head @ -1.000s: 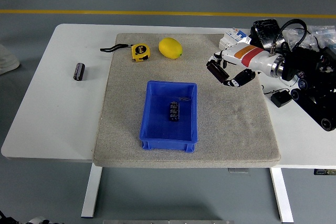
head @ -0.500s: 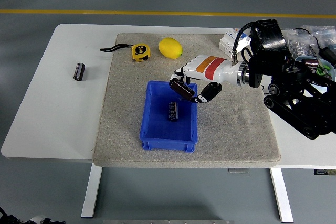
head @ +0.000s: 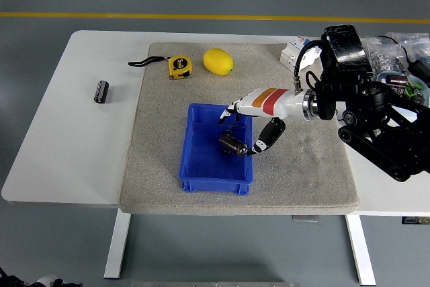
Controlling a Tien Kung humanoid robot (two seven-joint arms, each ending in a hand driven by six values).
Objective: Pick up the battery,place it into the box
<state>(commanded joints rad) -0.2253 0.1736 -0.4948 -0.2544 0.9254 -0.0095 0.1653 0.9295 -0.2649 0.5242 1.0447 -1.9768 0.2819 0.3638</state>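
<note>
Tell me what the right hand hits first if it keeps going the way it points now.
The right hand points left and down into the blue box, having just released a battery. Probably the box floor comes first; depth is unclear.

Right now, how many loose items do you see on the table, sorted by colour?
Black: 3, the battery on the bare table at left, the battery just released over the blue box and the one already in it.
Yellow: 2, the tape measure and the lemon.
Blue: 1, the box.
Total: 6.
</note>
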